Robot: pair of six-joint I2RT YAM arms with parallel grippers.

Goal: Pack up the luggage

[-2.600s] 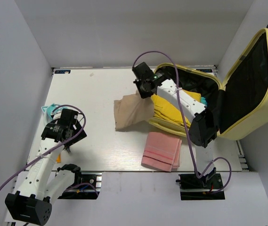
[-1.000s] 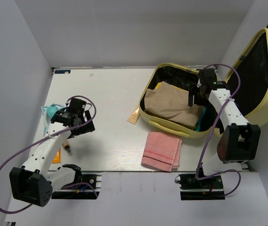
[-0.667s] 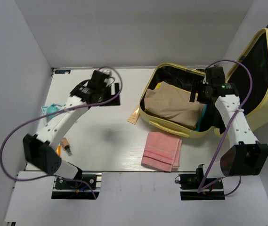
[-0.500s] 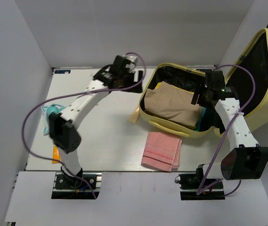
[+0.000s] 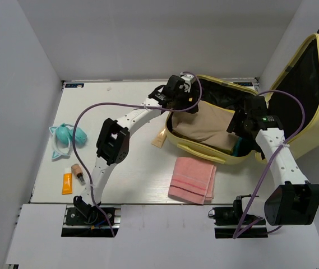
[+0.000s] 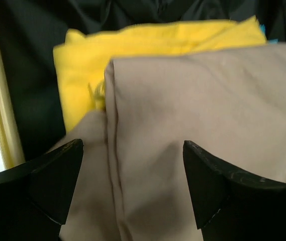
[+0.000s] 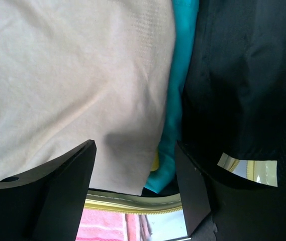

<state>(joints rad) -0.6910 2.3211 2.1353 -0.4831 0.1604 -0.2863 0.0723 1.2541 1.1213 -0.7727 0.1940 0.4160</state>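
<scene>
The pale yellow luggage lies open at the right of the table, its lid standing up. A folded beige garment fills its base, over a yellow garment and a teal one. My left gripper reaches to the luggage's far left corner. It hangs open just above the beige garment. My right gripper is open over the garment's right edge, near the front rim. Neither holds anything.
A folded pink towel lies in front of the luggage, and a small beige packet lies beside its left wall. A teal item, a small bottle and an orange tube sit at the table's left.
The beige garment went from hanging outside the luggage to lying in it. My left arm swung from the table's left across to the luggage. My left gripper's jaws have narrowed slightly, and my right gripper's have opened wide.
</scene>
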